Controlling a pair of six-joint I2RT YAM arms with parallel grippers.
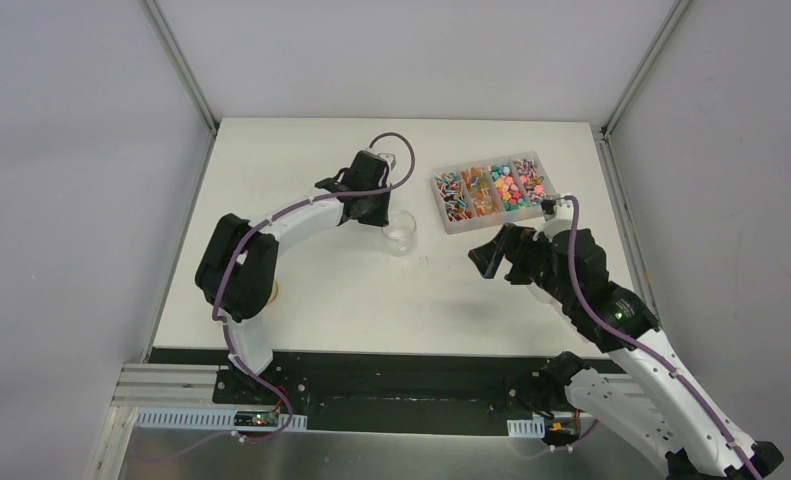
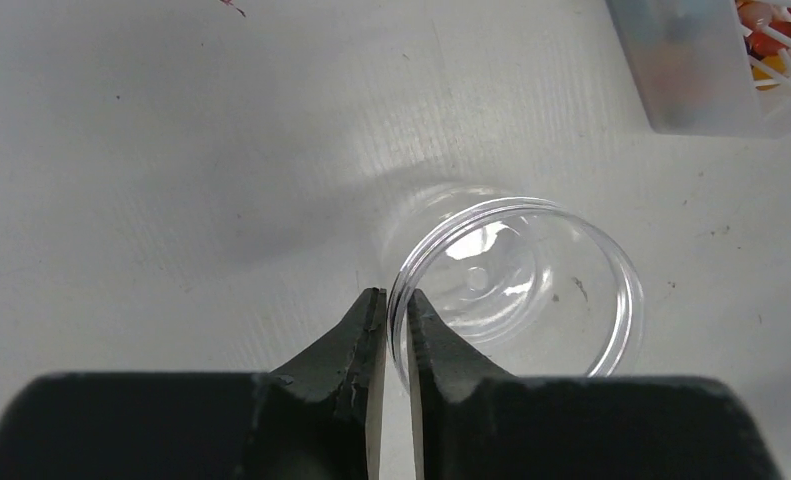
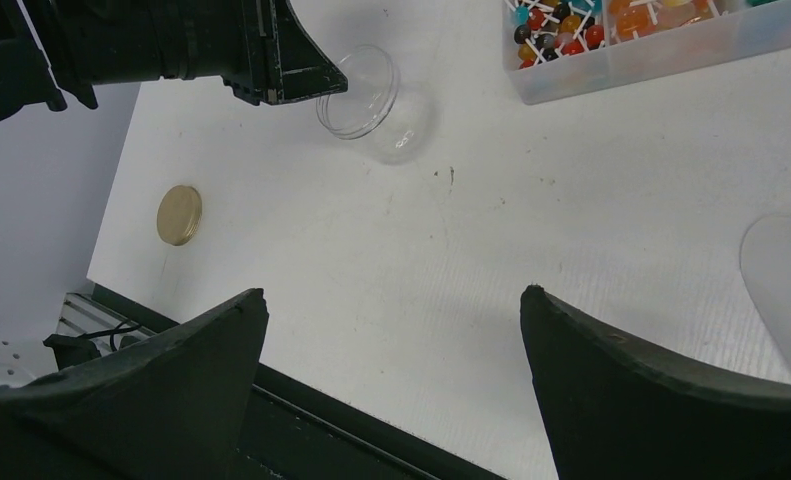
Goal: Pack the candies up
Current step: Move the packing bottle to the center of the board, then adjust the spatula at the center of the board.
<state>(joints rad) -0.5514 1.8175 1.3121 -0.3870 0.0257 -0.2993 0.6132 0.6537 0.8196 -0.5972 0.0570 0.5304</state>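
Nothing is packed yet: the jar (image 2: 516, 290) is empty, and the candies (image 1: 511, 190) all sit in the divided tray (image 3: 661, 60) nearby. The left gripper (image 2: 396, 320) pinches the jar's rim; the right gripper (image 3: 391, 292) hangs wide apart, holding nothing. The lid (image 3: 179, 214) and the scoop (image 3: 786, 290) lie aside on the table (image 1: 321, 300); nothing blocks the jar's mouth.

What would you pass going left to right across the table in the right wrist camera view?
round lid → clear jar → divided box holding the candies
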